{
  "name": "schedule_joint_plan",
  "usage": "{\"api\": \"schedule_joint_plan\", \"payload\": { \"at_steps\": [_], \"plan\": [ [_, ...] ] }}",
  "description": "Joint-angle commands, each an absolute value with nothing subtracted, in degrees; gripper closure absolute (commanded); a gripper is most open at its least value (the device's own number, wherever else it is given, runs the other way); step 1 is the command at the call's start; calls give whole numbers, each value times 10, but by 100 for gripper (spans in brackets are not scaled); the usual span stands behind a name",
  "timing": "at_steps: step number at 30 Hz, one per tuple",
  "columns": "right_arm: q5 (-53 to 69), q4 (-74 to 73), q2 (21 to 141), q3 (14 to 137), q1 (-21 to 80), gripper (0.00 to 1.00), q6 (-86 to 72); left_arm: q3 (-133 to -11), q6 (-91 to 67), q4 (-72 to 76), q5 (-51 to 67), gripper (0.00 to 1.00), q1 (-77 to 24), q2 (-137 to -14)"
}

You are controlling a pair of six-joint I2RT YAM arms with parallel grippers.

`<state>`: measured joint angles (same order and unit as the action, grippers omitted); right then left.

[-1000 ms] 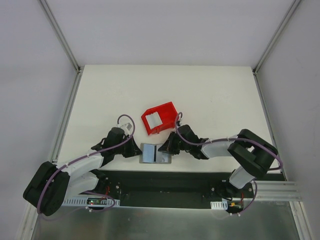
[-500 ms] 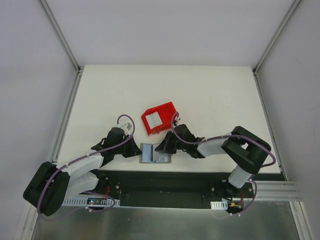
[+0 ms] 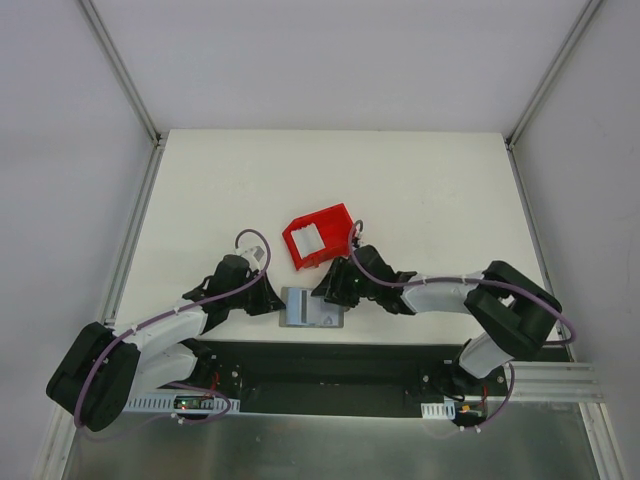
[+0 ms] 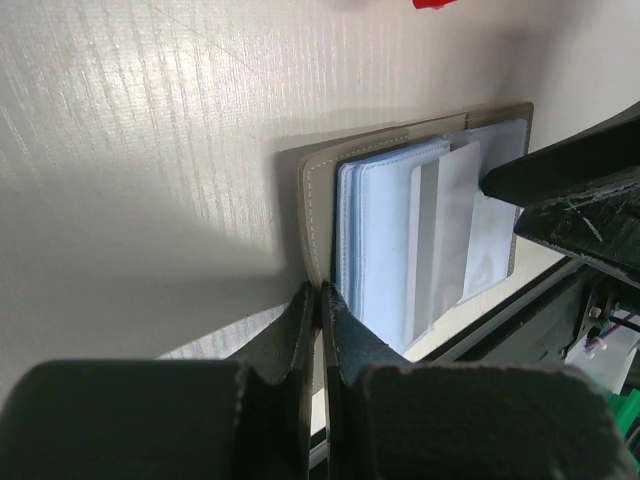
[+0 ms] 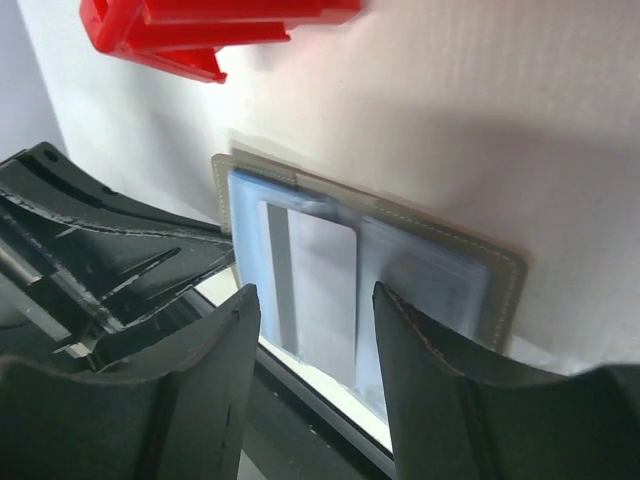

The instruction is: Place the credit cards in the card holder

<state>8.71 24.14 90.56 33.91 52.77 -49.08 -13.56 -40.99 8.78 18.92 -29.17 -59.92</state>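
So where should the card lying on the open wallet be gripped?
By one of its long edges, coming from above: the card lies flat on the wallet, and no end sticks out past it.

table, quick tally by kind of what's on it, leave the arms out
red bin: 1
card holder: 1, lying open
credit cards: 1 plain to see, on the open holder; whether there are more cannot be told
total: 3

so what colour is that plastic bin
The bin is red, clearest in the top external view.
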Motion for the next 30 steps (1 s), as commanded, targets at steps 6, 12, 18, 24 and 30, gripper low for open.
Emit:
{"api": "schedule_joint_plan", "payload": {
  "at_steps": [6,12,18,24,30],
  "plan": [
    [94,118,943,418,559,49,-446,-132,-403,84,182,100,-291,-594],
    [109,125,965,453,571,56,-442,-133,-403,83,184,100,-290,-594],
    [118,137,966,474,574,74,-435,-133,-404,84,185,100,-290,-592],
    [147,155,989,484,574,76,-441,-133,-404,84,185,100,-291,-591],
    [129,140,943,461,551,61,-416,-130,-411,84,182,100,-291,-584]
  ]
}}
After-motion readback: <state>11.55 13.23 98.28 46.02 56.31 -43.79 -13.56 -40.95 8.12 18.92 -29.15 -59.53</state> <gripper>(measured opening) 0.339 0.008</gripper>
